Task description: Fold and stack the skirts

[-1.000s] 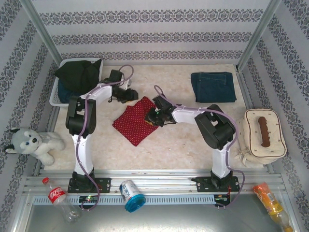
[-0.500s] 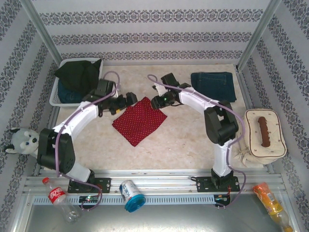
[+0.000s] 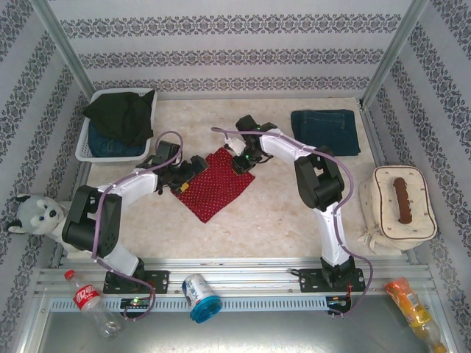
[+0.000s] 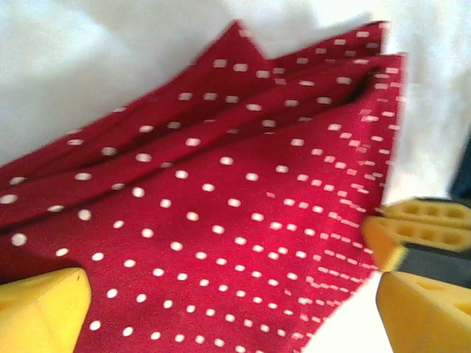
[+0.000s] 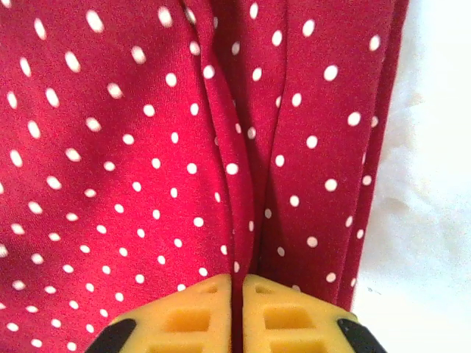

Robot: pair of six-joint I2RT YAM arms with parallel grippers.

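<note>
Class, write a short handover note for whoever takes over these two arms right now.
Left tool: open, at the left edge of the red dotted skirt.
Right tool: shut on a ridge of that skirt, at its far corner.
Done: one denim skirt folded, far right.
To do: finish the red one and stack it; the black skirt and second denim skirt lie in the basket.

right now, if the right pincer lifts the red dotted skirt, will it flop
Probably floppy: the red skirt puckers into soft ridges running to the shut right pincer, so it would likely drape and unfold. It looks thin and light, so a push would likely bunch it rather than slide it.
</note>
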